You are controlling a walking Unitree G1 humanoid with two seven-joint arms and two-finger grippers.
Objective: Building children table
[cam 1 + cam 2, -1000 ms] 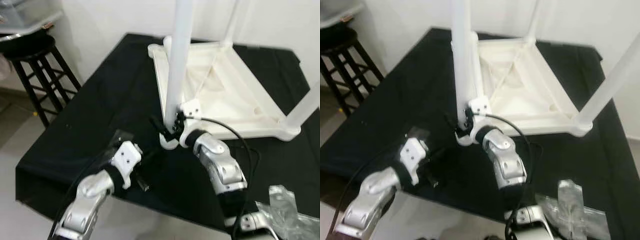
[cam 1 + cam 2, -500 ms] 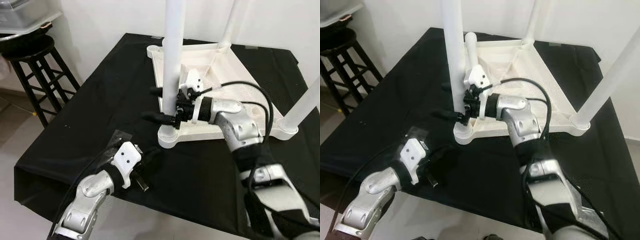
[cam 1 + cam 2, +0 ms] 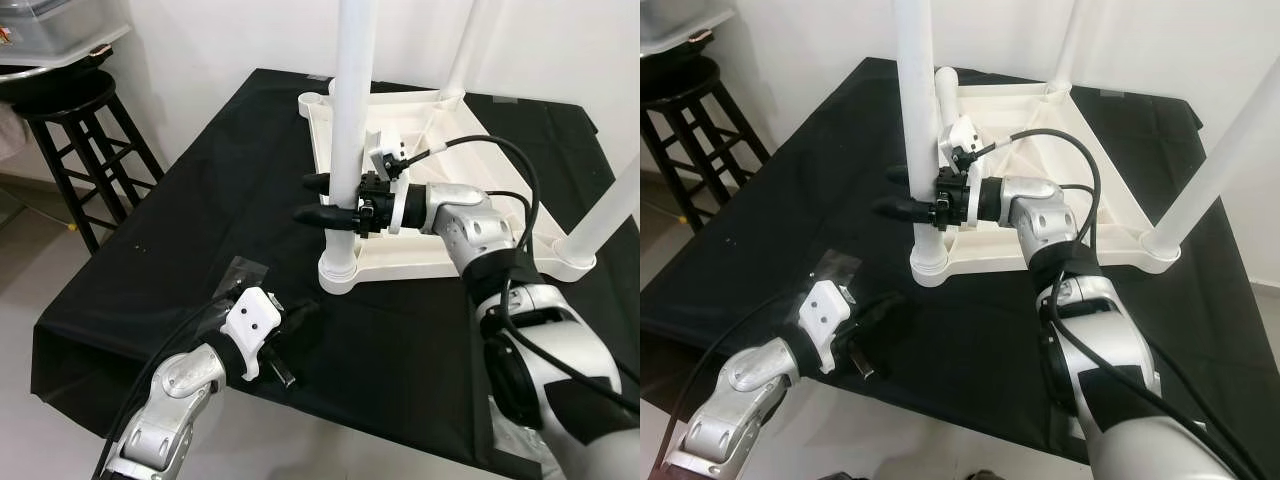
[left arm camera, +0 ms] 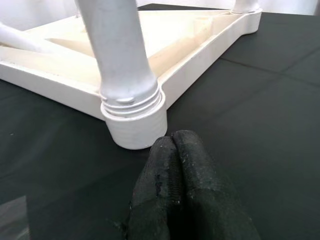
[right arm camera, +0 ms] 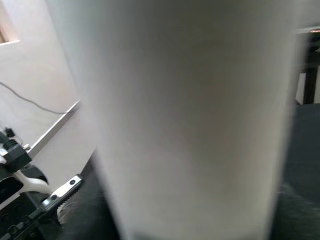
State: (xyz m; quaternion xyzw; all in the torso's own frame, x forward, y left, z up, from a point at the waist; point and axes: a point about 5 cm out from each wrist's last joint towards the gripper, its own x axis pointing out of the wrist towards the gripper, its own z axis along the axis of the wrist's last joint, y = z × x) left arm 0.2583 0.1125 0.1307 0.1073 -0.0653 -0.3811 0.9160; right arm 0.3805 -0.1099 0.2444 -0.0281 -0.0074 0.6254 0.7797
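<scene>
A white children's table (image 3: 470, 200) lies upside down on a black-clothed tabletop (image 3: 200, 220). Its near-left leg (image 3: 350, 90) stands upright in a corner socket (image 3: 338, 270). My right gripper (image 3: 304, 198) reaches in from the right, a little above the socket. One black finger lies on each side of the leg, closed against it. In the right wrist view the leg (image 5: 190, 115) is very close and blurred. My left gripper (image 3: 298, 328) rests at the front of the tabletop, shut and empty. Its fingertips (image 4: 172, 145) point at the socket (image 4: 134, 120) from a short way off.
Two more white legs rise at the back (image 3: 462, 45) and at the right corner (image 3: 610, 215). A clear plastic bag (image 3: 243, 270) lies on the cloth near my left gripper. A black wooden stool (image 3: 70, 100) stands left of the tabletop, under a plastic bin (image 3: 50, 25).
My right gripper rose from the corner socket up along the leg, and its fingers drew in on the leg. The left gripper stayed almost still.
</scene>
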